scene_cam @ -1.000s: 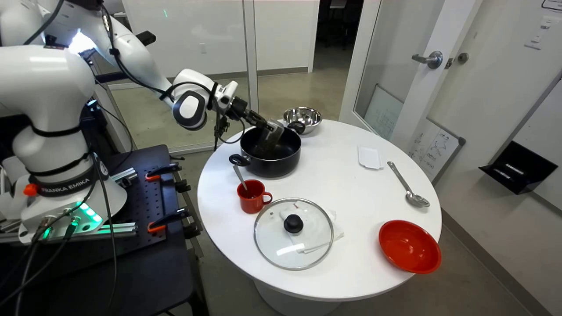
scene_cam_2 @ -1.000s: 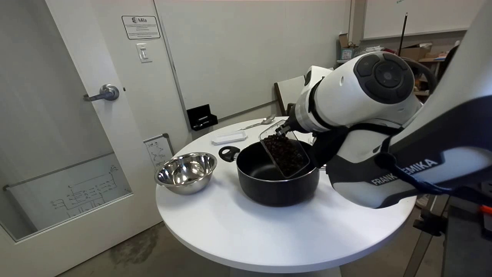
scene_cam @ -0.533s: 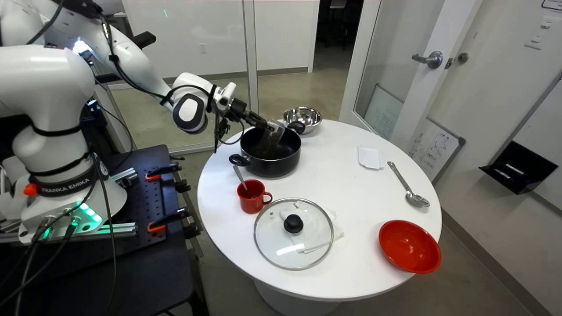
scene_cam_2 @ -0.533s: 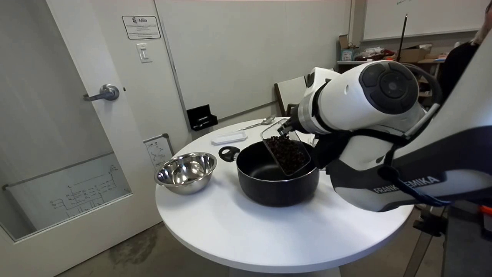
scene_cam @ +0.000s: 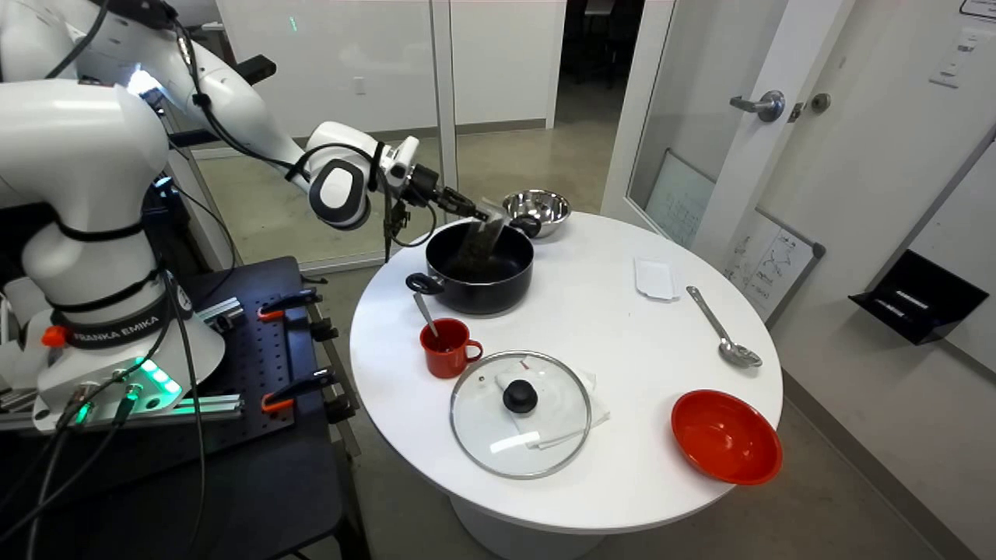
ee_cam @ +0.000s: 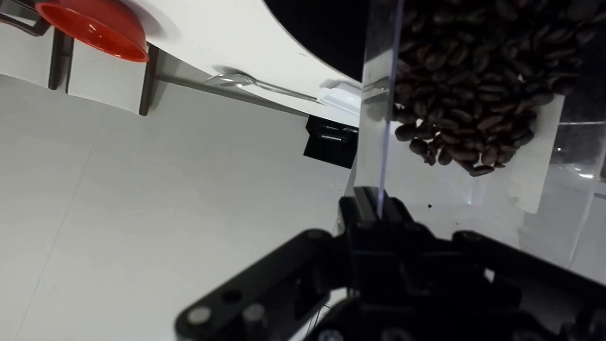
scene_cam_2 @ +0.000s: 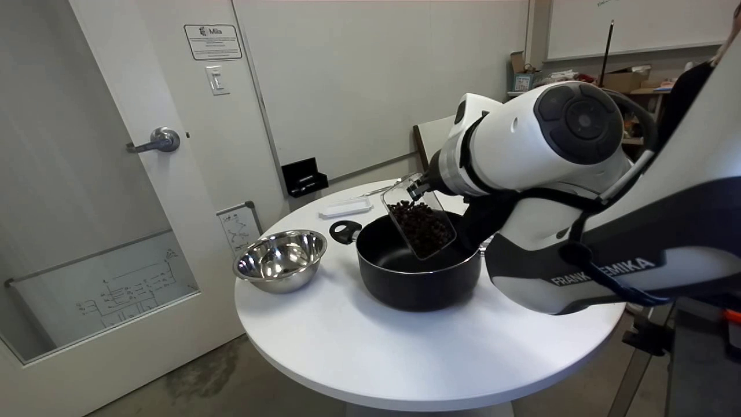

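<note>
- Round white table [scene_cam_2: 324,350] before me, a metal bowl [scene_cam_2: 283,282] at its left.
- Next, a black pot [scene_cam_2: 411,292]; a tilted clear container [scene_cam_2: 396,192] dips into its mouth, just nudged left and higher, dark beans [scene_cam_2: 422,231] still heaped inside, so the load looks held.
- The gripper [scene_cam_2: 415,190] clamps its jaws on the container's wall.
- Farthest right, the arm [scene_cam_2: 512,139] reaches leftward, slanting down.

A bench-mounted Franka arm [scene_cam: 101,167], scribbled whiteboard [scene_cam: 772,263] and "Mila" sign [scene_cam_2: 212,42] mark a robotics lab.
</note>
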Controlling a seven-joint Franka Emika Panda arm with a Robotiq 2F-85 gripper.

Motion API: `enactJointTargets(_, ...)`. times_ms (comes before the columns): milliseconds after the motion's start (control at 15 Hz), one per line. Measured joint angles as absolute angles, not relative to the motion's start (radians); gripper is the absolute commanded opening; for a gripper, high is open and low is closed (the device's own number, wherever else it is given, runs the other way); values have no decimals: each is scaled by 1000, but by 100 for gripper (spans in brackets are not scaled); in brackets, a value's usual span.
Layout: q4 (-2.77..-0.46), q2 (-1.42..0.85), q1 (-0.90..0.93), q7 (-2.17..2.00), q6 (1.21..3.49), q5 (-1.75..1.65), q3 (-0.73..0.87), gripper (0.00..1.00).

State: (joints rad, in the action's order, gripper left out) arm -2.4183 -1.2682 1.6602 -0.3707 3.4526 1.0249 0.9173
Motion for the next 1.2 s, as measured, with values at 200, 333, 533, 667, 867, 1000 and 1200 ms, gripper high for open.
enactJointTargets(200, -2416, -1268, 1671, -371, 3453, 1029, 934, 1)
enactJointTargets(333, -2416, -1269, 1675, -371, 3453, 1032, 942, 1)
enactJointTargets(533, -2417, -1271, 1677, -371, 3453, 1037, 953, 1)
enactJointTargets(667, -2417, -1272, 1679, -371, 3453, 1039, 960, 1)
enactJointTargets(867, -2417, -1279, 1685, -371, 3453, 1043, 974, 1)
enactJointTargets(1000, -2417, -1285, 1689, -370, 3453, 1047, 983, 1)
enactJointTargets(1200, -2417, -1296, 1697, -368, 3453, 1051, 993, 1)
